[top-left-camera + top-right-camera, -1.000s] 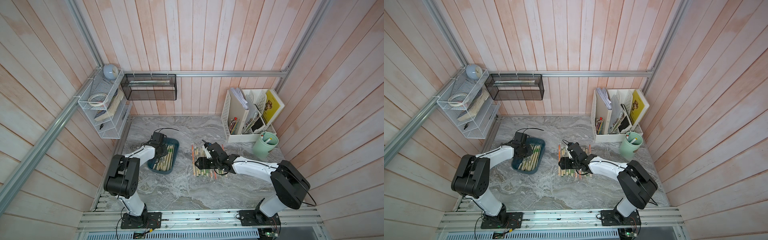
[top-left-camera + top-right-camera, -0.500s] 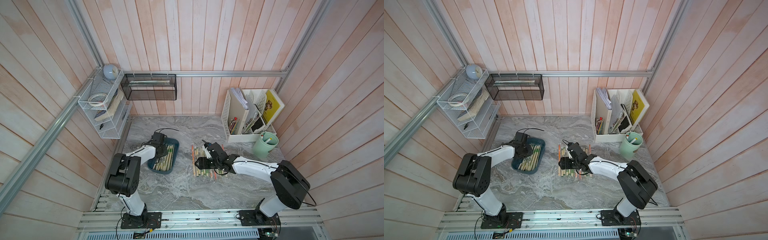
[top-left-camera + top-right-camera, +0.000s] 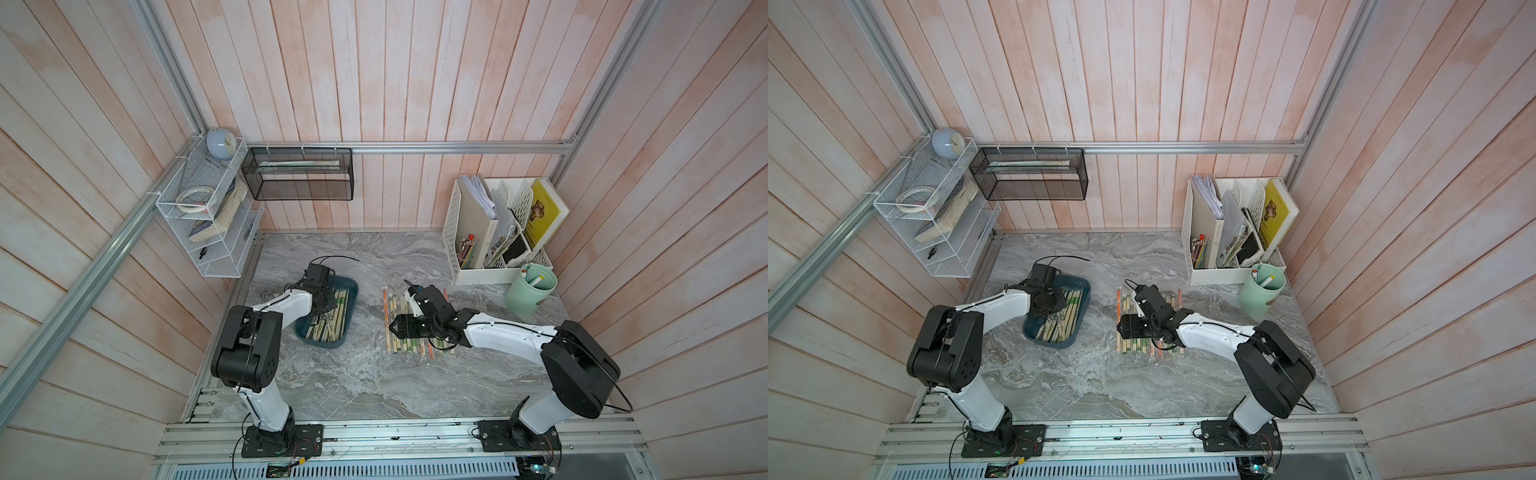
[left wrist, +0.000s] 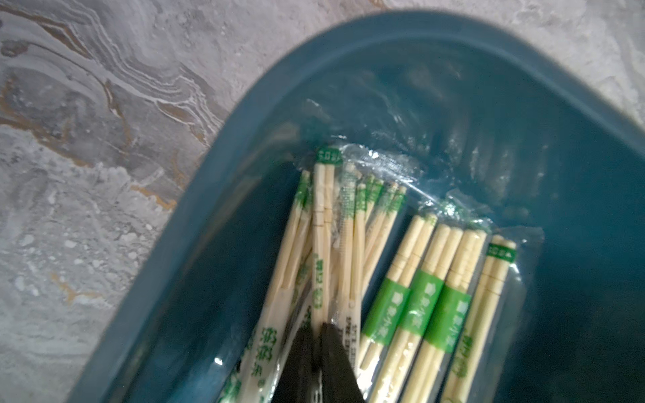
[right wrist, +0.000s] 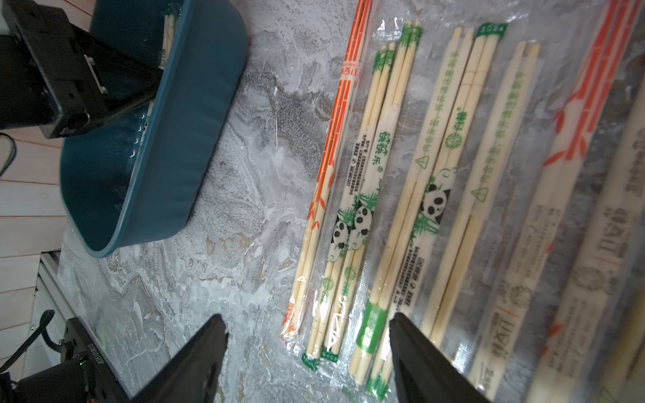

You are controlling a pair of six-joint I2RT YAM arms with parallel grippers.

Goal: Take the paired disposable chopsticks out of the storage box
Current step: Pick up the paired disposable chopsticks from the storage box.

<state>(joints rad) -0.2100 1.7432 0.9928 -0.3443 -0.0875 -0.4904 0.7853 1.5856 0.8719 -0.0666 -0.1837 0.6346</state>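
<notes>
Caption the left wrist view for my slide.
Left gripper pinching one sleeved chopstick pair inside the teal storage box.

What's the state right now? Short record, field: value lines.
left gripper: inside the box, jaws closed on one chopstick pair
right gripper: jaws open, empty, above the row of chopsticks laid out on the table
box contents: several wrapped pairs lie in it
task status: not finished
</notes>
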